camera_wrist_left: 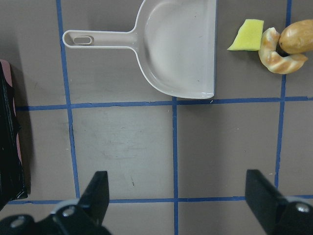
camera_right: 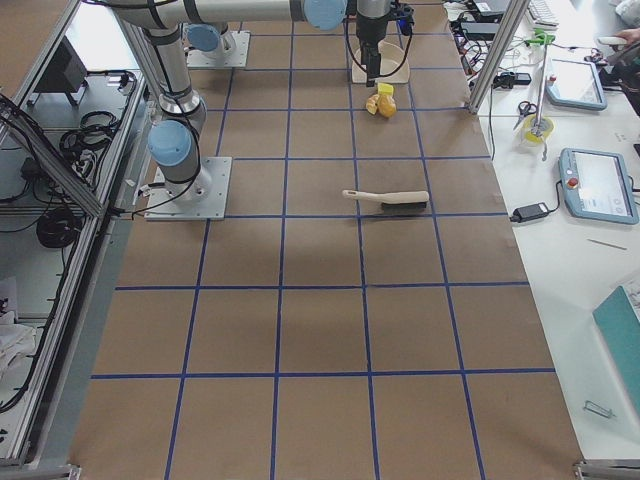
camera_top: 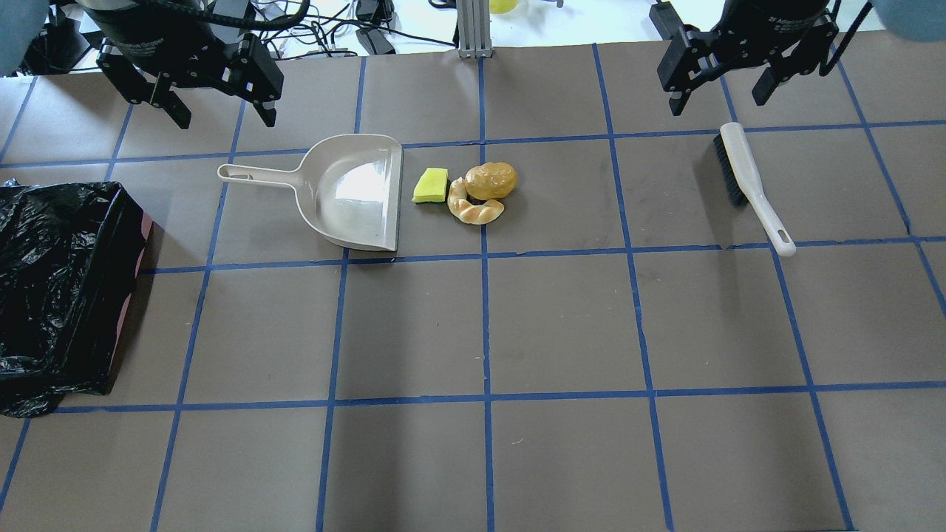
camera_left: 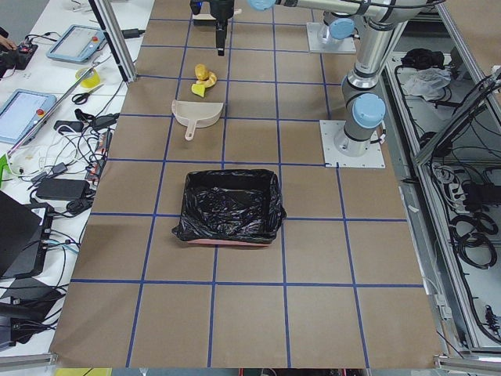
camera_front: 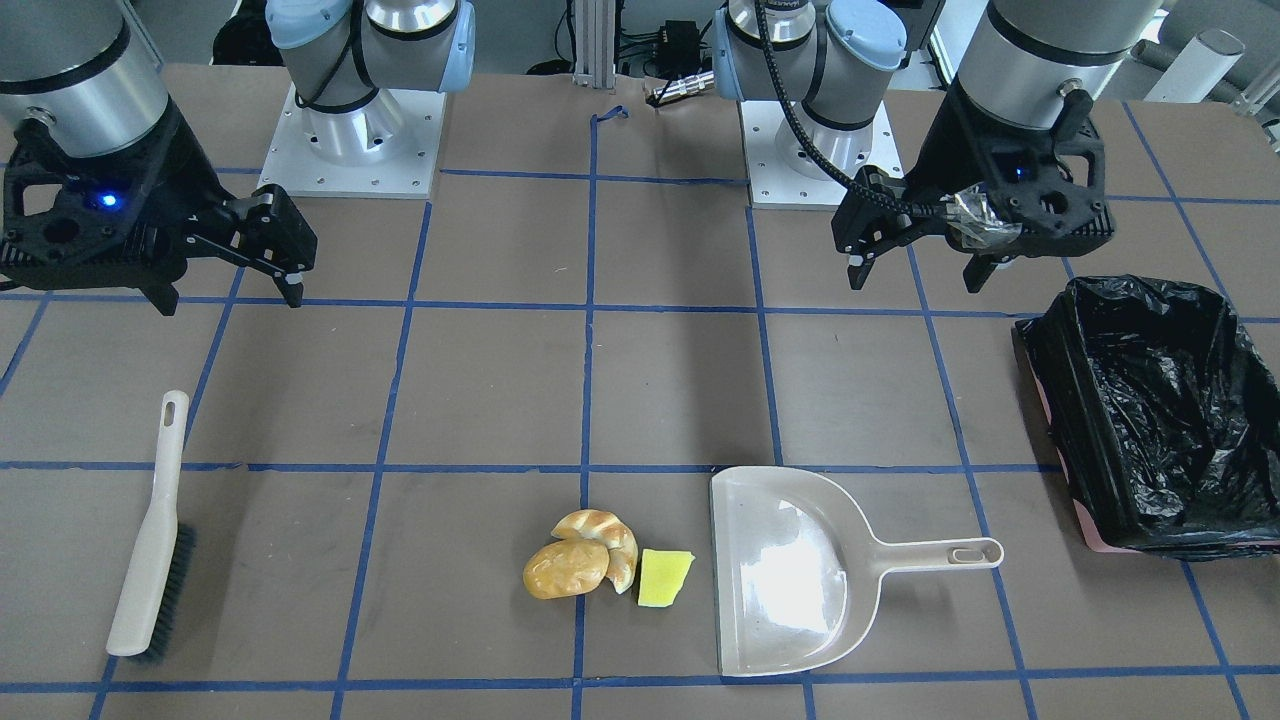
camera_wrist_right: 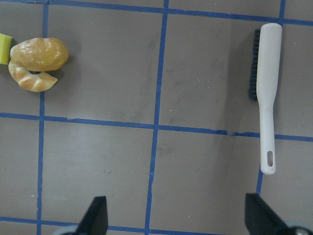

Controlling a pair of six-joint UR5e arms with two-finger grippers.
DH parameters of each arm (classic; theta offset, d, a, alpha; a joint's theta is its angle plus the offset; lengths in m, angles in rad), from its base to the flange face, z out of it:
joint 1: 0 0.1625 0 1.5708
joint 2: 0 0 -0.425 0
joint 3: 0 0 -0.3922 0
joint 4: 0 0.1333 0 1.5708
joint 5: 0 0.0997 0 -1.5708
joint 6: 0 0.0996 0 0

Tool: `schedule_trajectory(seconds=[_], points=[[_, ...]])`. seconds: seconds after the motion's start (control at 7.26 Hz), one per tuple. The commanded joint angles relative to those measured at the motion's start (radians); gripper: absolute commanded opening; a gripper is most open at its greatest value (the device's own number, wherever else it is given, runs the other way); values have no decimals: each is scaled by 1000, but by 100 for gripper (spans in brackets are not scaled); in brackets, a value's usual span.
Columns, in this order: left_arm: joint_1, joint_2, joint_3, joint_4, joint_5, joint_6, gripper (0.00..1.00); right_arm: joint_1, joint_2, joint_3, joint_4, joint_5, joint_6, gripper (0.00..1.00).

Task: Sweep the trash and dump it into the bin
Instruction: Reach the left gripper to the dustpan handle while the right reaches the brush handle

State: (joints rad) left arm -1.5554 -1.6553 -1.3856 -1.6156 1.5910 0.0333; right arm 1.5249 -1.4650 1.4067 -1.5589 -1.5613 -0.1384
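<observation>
The trash lies in a tight cluster: a croissant (camera_front: 618, 538), a bread roll (camera_front: 565, 568) and a yellow sponge block (camera_front: 663, 578), just beside the mouth of a beige dustpan (camera_front: 790, 570). The black-bagged bin (camera_top: 118, 295) stands at the table's left end. My left gripper (camera_top: 225, 120) is open and empty, raised above the table beyond the dustpan (camera_top: 355, 192). My right gripper (camera_top: 717, 105) is open and empty, raised just beyond the brush (camera_top: 750, 181). The left wrist view shows the dustpan (camera_wrist_left: 181, 54) and the trash; the right wrist view shows the brush (camera_wrist_right: 269, 93).
The white hand brush with dark bristles (camera_front: 150, 540) lies flat on the table's right side, handle toward the robot. Brown table paper with a blue tape grid covers the surface. Cables and tablets lie past the table's far edge.
</observation>
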Motion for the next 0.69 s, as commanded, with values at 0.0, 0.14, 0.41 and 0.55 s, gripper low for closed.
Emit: schedule_trajectory(seconds=[0.0,0.14,0.41,0.55], points=[[0,2,-6,10,1,-3,100,0,2,3,2,-2,-1,100],[0,6,-6,10,1,-4,100,-2,0,8,2,-3,-1,100],[8,-3,-7,13,-6,10,100,-3,8,9,-7,0,-12,100],[8,-26,-12,31,-2,17,100,-23,9,12,-4,-2,-3,100]])
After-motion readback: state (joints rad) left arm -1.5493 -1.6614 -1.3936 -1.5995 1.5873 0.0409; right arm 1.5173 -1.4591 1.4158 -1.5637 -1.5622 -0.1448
